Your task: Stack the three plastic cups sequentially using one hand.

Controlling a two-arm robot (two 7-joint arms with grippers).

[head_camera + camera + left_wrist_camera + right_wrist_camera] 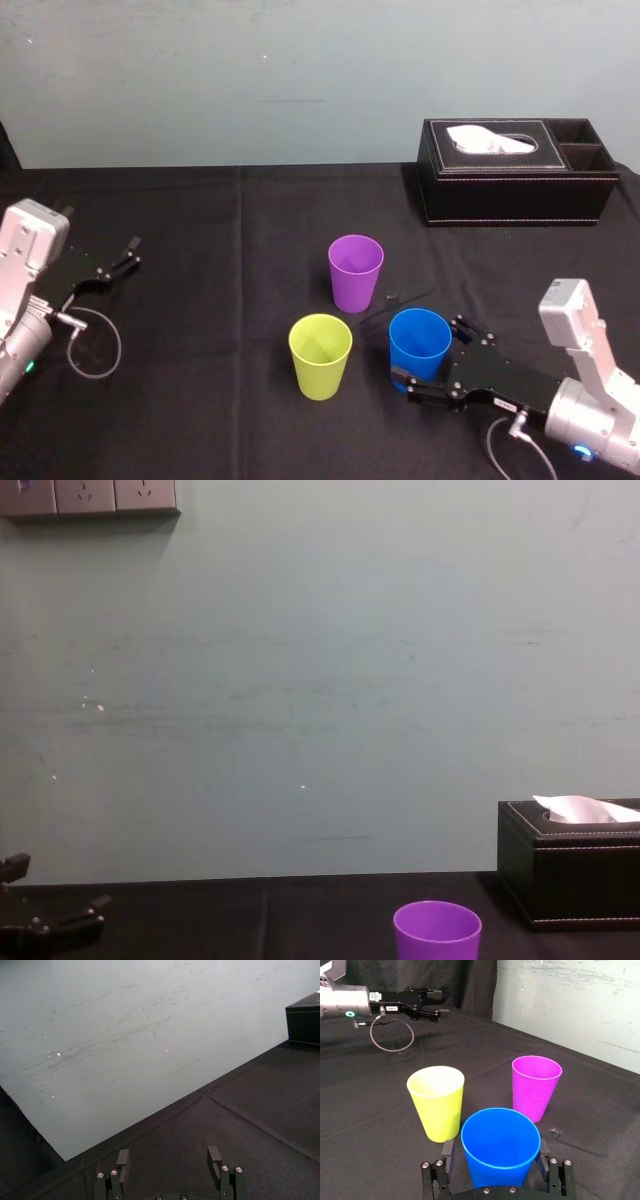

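Nothing is stacked yet. My right tool (495, 1150) straddles the blue cup (419, 345), open and not gripping. The purple cup (355, 272) and yellow-green cup (320, 355) stand apart, and my left tool (169, 1156) idles open.

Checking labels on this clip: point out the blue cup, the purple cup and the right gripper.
blue cup (419, 348): head view, inside its open mouth.
purple cup (355, 292): head view, front wall.
right gripper (495, 1145): right wrist view, midway between fingertips flanking the blue cup.
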